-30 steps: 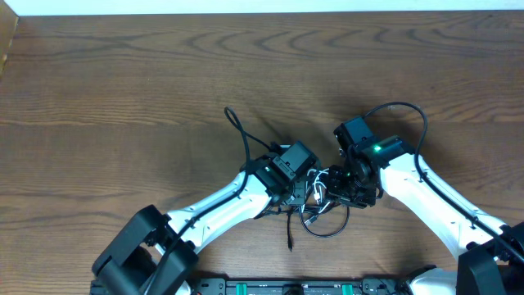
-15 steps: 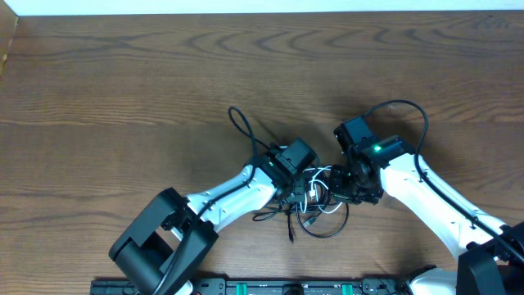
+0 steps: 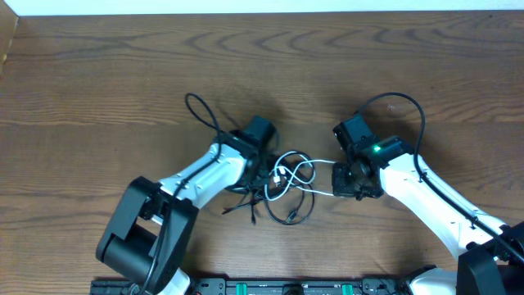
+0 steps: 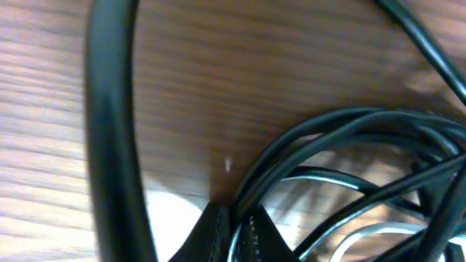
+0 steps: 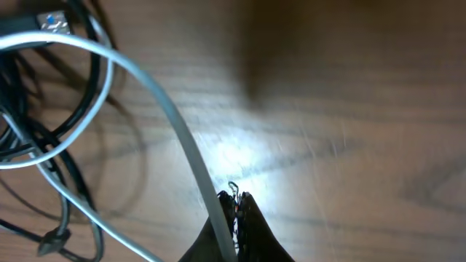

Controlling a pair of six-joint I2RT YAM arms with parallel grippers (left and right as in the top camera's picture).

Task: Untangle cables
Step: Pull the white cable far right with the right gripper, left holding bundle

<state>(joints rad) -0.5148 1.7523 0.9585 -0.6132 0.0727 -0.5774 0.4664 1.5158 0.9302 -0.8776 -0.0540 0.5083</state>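
Observation:
The cables lie in a loose tangle (image 3: 288, 184) on the wooden table between my two grippers. A white cable (image 3: 309, 170) loops through several thin black cables (image 3: 296, 215). My left gripper (image 3: 260, 170) is at the tangle's left edge; in the left wrist view its jaws (image 4: 233, 229) are shut on black cables (image 4: 342, 131). My right gripper (image 3: 340, 182) is at the tangle's right edge. In the right wrist view its jaws (image 5: 234, 211) are shut on the white cable (image 5: 156, 98), which runs off to the left into the black cables (image 5: 33, 149).
Each arm's own thick black cord arches over the table: the left one (image 3: 199, 108) and the right one (image 3: 401, 100). The left one crosses the left wrist view (image 4: 109, 131). Loose black cable ends (image 3: 242, 208) trail toward the front. A wall edge (image 3: 262, 6) is at the back.
My left gripper has moved left with the black cables, drawing the tangle apart and stretching the white cable. My right gripper has stayed almost in place.

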